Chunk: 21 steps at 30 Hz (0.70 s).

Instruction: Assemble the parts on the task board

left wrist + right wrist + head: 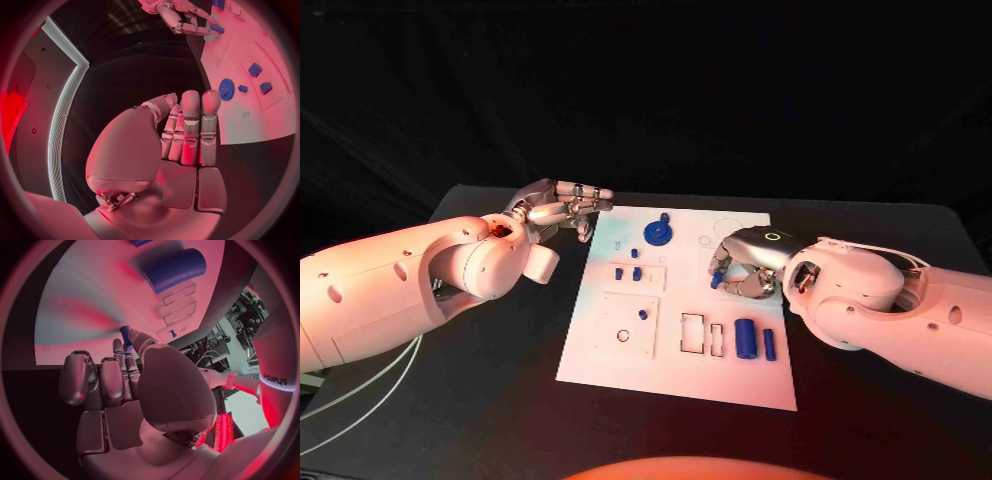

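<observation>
We carry a peg to the board

Our left hand [564,208] hovers empty, fingers together, off the board's [678,385] far left corner; near the right edge, our right hand [744,268] pinches a small blue peg [717,281], best kept upright and lowered slowly.

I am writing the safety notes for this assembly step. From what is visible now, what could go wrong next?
1. The right hand pinches a small blue peg only at its fingertips above the task board; the peg could slip or tilt before insertion.
2. The large blue cylinder lies loose on the board near the right arm; a sweep might roll it away.
3. The left hand hovers at the board's edge near the blue gear and could nudge the board.
</observation>
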{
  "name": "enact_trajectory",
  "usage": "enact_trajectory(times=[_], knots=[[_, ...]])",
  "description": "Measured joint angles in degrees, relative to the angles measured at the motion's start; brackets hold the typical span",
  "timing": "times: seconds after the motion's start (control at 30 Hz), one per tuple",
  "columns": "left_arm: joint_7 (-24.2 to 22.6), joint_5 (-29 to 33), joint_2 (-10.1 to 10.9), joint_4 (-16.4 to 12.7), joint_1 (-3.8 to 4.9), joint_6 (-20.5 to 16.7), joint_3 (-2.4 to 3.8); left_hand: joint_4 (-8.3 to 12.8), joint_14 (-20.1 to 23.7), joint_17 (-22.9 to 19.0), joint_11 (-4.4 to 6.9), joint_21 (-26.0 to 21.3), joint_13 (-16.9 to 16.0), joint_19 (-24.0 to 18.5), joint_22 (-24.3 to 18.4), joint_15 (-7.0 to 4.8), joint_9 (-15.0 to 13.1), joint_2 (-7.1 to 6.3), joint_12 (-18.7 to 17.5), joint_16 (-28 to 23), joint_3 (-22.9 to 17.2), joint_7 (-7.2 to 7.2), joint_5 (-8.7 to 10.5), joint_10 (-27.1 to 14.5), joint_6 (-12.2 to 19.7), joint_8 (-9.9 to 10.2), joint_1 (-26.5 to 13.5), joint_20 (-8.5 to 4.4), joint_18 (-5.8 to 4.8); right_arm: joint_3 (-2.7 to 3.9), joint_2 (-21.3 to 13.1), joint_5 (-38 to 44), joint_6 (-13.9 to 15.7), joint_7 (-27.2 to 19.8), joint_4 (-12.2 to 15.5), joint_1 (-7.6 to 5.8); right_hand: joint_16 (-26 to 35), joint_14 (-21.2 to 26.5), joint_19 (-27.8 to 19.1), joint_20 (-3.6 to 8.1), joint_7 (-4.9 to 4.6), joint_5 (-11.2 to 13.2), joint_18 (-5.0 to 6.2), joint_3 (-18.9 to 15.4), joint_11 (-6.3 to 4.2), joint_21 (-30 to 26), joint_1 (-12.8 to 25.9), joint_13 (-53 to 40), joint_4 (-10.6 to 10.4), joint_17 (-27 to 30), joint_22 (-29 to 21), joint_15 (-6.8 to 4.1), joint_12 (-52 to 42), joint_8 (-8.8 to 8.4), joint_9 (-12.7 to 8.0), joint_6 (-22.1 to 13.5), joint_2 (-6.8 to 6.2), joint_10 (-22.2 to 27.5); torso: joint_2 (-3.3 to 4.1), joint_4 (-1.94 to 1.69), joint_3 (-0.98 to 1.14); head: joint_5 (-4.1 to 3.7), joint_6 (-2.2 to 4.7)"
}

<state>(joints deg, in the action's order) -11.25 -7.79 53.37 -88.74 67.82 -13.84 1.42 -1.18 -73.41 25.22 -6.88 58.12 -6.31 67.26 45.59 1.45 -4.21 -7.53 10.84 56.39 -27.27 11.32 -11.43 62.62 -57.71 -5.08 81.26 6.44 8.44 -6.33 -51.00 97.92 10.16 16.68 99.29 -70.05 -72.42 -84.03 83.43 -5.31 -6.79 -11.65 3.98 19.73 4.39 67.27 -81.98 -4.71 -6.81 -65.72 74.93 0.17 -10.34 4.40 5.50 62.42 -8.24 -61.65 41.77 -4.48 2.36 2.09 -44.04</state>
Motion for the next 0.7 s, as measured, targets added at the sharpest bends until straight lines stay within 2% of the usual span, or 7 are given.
enact_trajectory(times=[0.13, 0.3, 0.4, 0.47, 0.7], knots=[[0.15, 0.0, -0.01, 0.01, 0.0, 0.12, 0.0, 0.0, 0.0, 0.0, 0.0, 0.0, 0.0, 0.0, 0.0, 0.0, 0.0, 0.0, 0.0, 0.0, 0.0, 0.0, 0.0, 0.0, 0.0, 0.0, 0.0, 0.0, 0.0, 0.0, 0.03, 0.04, 0.05, 0.03, -0.09, 0.01, -0.83, 0.01, 0.32, 0.32, -0.14, 0.0, 0.0, 1.31, -0.36, 2.66, -0.33, -0.11, 0.13, -0.87, 0.0, -0.42, -0.91, 0.7, 0.34, 1.55, 0.33, -2.36, -0.01, -0.01, -0.01, -0.03, 0.0], [0.3, 0.0, -0.03, 0.04, 0.0, 0.2, 0.0, 0.0, 0.0, 0.0, 0.0, 0.0, 0.0, 0.0, 0.0, 0.0, 0.0, 0.0, 0.0, 0.0, 0.0, 0.0, 0.0, 0.0, 0.0, 0.0, 0.0, 0.0, 0.0, 0.0, 0.14, 0.01, 0.54, -0.04, -0.15, 0.04, -1.4, 0.11, 0.56, 0.89, 0.61, 0.06, 0.0, 2.52, -1.48, 6.97, -0.73, -0.78, 0.98, -1.75, -0.01, -1.33, -1.84, 1.61, 0.65, 4.14, 0.8, -6.3, -0.01, -0.03, -0.01, -0.05, -0.03], [0.36, 0.0, -0.05, 0.05, 0.0, 0.24, 0.0, 0.0, 0.0, 0.0, 0.0, 0.0, 0.0, 0.0, 0.0, 0.0, 0.0, 0.0, 0.0, 0.0, 0.0, 0.0, 0.0, 0.0, 0.0, 0.0, 0.0, 0.0, 0.0, -0.04, 0.19, -0.11, 1.18, -0.16, -0.15, 0.07, -1.73, -0.1, 0.5, 0.95, 0.61, 0.23, -0.06, 2.74, -1.92, 8.28, -0.65, -0.94, 1.2, -2.08, -0.01, -1.53, -1.84, 1.83, 0.65, 4.86, 1.03, -7.26, 0.0, -0.03, -0.01, -0.09, -0.06], [0.39, 0.0, -0.07, 0.06, 0.0, 0.26, -0.01, 0.0, 0.0, 0.0, 0.0, 0.0, 0.0, 0.0, 0.0, 0.0, 0.0, 0.0, 0.0, 0.0, 0.0, 0.0, 0.0, 0.0, 0.0, 0.0, 0.0, 0.0, 0.0, -0.06, 0.22, -0.2, 1.67, -0.2, -0.16, 0.11, -1.74, 0.11, 0.7, 1.15, 0.63, 0.27, -0.91, 2.74, -2.03, 8.73, -0.5, -0.94, 1.21, -2.23, -0.01, -1.74, -1.84, 1.83, 0.65, 4.94, 1.19, -7.77, 0.0, -0.03, -0.02, -0.16, -0.08], [0.47, 0.0, -0.12, 0.15, 0.0, 0.3, -0.01, 0.0, 0.0, 0.01, 0.0, 0.0, 0.0, 0.0, 0.0, 0.0, 0.0, 0.0, 0.0, 0.0, 0.0, 0.0, 0.0, 0.0, 0.0, 0.0, 0.0, 0.0, 0.0, -0.11, 0.1, -0.74, 3.02, -0.22, -0.04, 0.19, -2.0, 0.11, 0.5, 1.34, 0.62, 1.02, -0.92, 2.73, -2.03, 9.16, 0.02, -1.04, 1.21, -2.43, -0.01, -1.73, -1.51, 1.83, 0.65, 4.96, 1.71, -8.18, -0.01, -0.04, -0.05, -0.24, -0.09]])
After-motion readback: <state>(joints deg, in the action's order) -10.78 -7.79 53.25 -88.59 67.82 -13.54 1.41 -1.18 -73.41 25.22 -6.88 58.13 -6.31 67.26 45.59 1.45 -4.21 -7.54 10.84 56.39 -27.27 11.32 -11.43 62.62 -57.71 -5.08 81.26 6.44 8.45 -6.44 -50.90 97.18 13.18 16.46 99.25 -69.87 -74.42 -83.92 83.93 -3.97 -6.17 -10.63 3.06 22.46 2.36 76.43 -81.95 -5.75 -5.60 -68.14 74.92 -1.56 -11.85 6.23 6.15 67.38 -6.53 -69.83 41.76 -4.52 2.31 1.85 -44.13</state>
